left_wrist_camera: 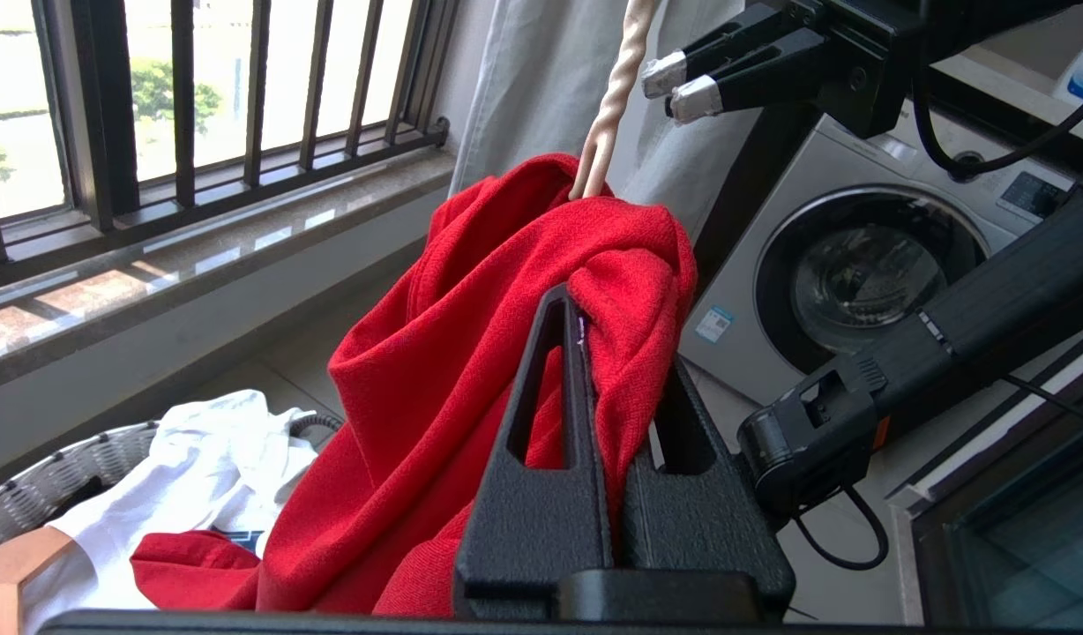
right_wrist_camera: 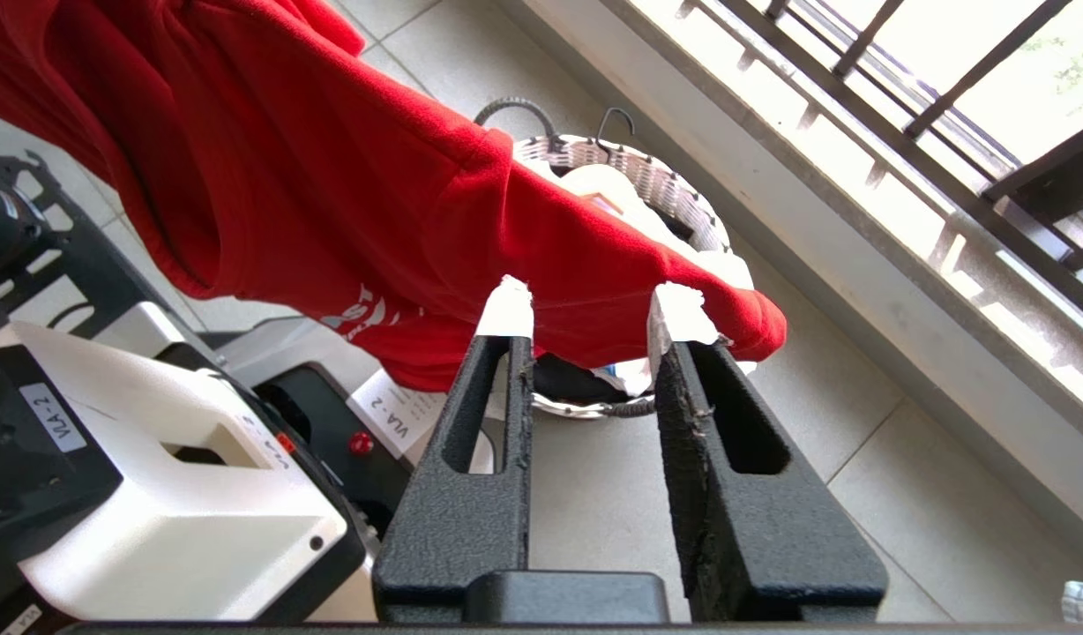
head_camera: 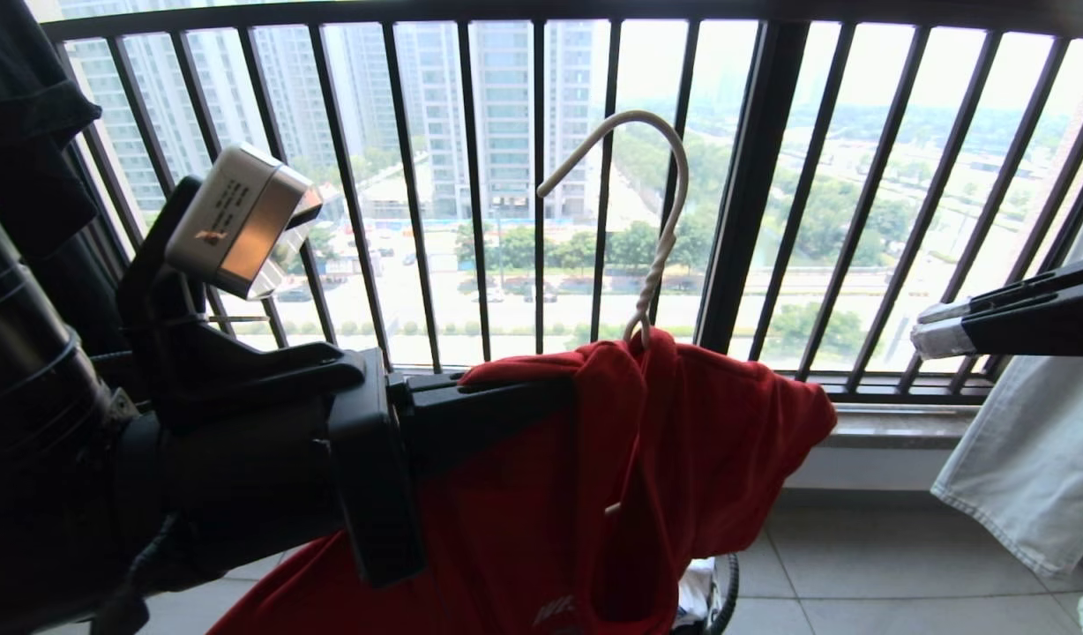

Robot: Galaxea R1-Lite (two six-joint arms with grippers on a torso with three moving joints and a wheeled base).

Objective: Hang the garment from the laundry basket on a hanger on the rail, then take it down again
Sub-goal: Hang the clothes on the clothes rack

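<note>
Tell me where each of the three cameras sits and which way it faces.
Head view: on the robot's head, facing the dark barred window railing; left arm at left, right gripper at the right edge.
Left wrist view: behind the left gripper, whose jaws are shut on the red cotton T-shirt, facing a white washing machine.
Right wrist view: behind the right gripper, jaws parted, looking down at the round white-mesh laundry basket.
Shared: all three show the shirt; head and left wrist views show the thin white wire hanger.

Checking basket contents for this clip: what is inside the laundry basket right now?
In the laundry basket, a white T-shirt lies with the garment hanging above it. Anything beneath it is covered.
</note>
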